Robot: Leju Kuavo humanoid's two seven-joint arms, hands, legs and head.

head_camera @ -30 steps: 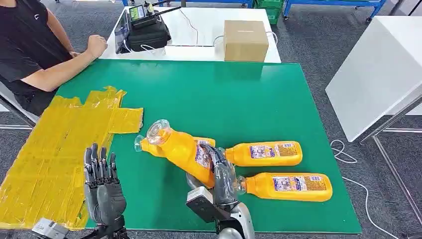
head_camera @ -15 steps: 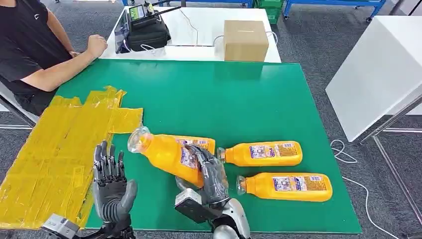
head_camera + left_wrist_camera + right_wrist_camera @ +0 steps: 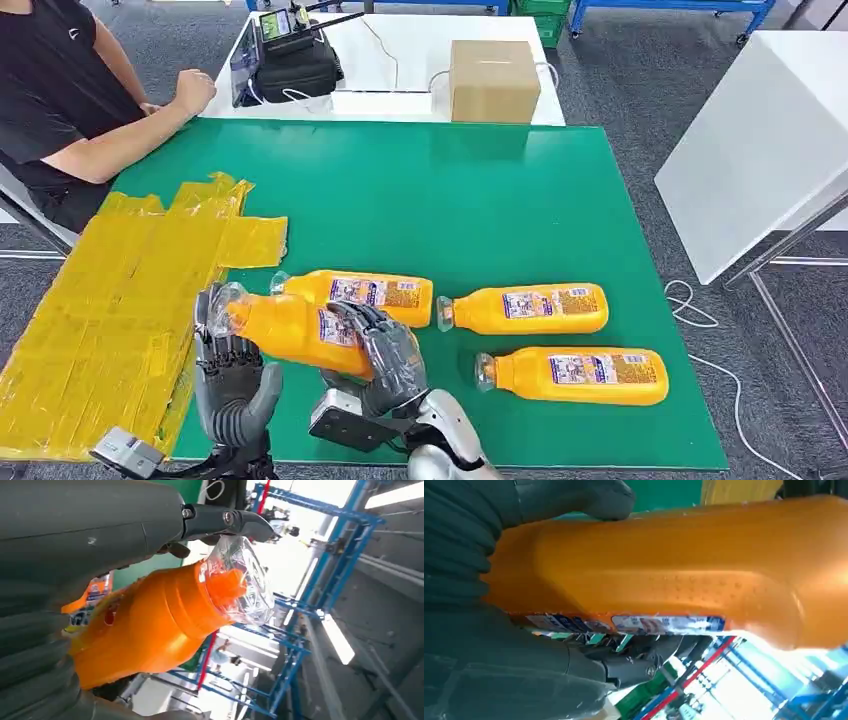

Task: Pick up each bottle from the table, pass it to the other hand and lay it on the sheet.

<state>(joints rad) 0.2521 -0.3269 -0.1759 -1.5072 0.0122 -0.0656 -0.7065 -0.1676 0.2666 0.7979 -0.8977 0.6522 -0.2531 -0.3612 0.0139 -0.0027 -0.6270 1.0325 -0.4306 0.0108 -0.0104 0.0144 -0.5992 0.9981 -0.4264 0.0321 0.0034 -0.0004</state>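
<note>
Our left hand (image 3: pixel 235 385) has a smooth grey palm shell and darker, segmented fingers (image 3: pixel 215 345). Our right hand (image 3: pixel 385 355) is the same dark grey, on a rounded silver forearm (image 3: pixel 445 445) carrying a black boxy wrist module (image 3: pixel 345 420). In the wrist views we see ribbed grey covers and small silver screws (image 3: pixel 187 513).

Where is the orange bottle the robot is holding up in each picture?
Head view: the orange plastic bottle with a clear cap is low and left of centre, held by the right robot hand, cap by the left robot hand.
Left wrist view: it crosses the middle.
Right wrist view: its body spans the picture.
Shared landmark: the bottle's blue-and-white label.
</note>
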